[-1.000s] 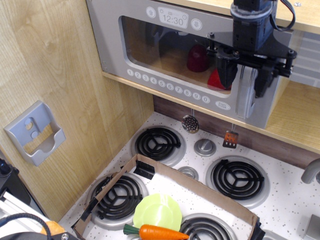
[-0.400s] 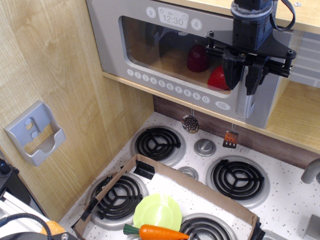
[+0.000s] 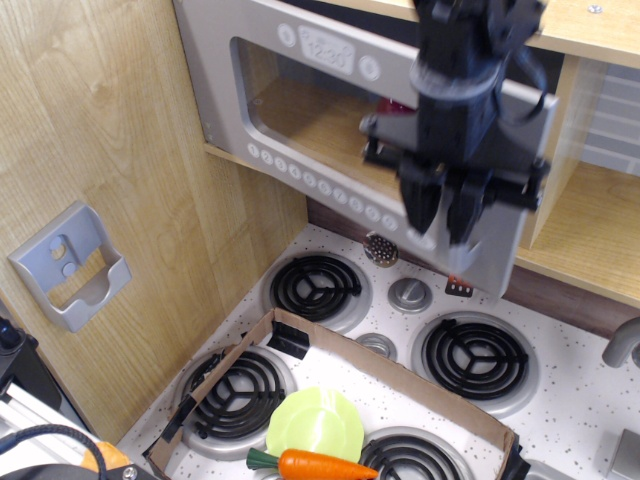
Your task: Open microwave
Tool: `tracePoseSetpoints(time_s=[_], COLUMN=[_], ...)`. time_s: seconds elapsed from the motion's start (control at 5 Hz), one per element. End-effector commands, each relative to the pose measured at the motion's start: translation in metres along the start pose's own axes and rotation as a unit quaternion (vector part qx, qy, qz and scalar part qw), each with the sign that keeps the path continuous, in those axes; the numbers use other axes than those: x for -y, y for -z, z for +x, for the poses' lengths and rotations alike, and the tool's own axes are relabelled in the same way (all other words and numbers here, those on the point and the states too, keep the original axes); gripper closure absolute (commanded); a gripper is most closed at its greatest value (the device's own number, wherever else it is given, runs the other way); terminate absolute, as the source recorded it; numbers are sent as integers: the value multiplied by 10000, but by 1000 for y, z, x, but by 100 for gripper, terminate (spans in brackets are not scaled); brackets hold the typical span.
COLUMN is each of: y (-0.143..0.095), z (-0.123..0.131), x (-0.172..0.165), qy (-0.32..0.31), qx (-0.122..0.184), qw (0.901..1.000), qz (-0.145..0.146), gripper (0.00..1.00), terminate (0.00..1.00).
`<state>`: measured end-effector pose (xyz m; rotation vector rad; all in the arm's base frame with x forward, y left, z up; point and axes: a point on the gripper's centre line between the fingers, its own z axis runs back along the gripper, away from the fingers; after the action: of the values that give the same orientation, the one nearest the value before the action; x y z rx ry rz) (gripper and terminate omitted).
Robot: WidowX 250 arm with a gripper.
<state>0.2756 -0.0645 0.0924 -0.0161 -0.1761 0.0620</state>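
Observation:
The grey microwave (image 3: 215, 70) sits in the wooden cabinet above the stove. Its clear window door (image 3: 300, 115) is swung partway out towards me, hinged at the left, with the clock display (image 3: 328, 50) and the row of white buttons (image 3: 320, 180) on it. My black gripper (image 3: 446, 212) hangs in front of the door's right edge. Its fingers (image 3: 420, 200) are closed around the silver vertical handle (image 3: 455, 238). The gripper is motion-blurred. A bit of something red (image 3: 386, 103) shows inside.
Below is a white stove top with black coil burners (image 3: 316, 284) and a knob (image 3: 409, 294). A cardboard tray (image 3: 400, 380) holds a green plate (image 3: 314, 424) and a carrot (image 3: 325, 465). A grey wall holder (image 3: 70, 265) is at the left, an open wooden shelf (image 3: 590, 230) at the right.
The gripper has pulled down and towards me with the handle. The door, shut before, now stands partly open.

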Motion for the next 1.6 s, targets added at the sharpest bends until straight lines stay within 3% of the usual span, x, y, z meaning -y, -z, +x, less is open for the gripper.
tracePoseSetpoints(time_s=[0.0,0.2,0.4,0.6,0.8,1.0,1.4], y=[-12,1,6,0,-12,-23,-30], z=[-31,-50,-53,-43,-28,-5,38], x=[19,47,68,86,102,119,127], qy=[-818,-1358,-1568,-1100,-155,439,1538], qx=[364,670,712,647,644,470,647], qw=[9958,9884,9850,9918,9976,9979,9860], qz=[182,107,58,65,176,-12,-12], gripper=[0,0,0,0,0,0,0], terminate=[0,0,0,0,0,0,0])
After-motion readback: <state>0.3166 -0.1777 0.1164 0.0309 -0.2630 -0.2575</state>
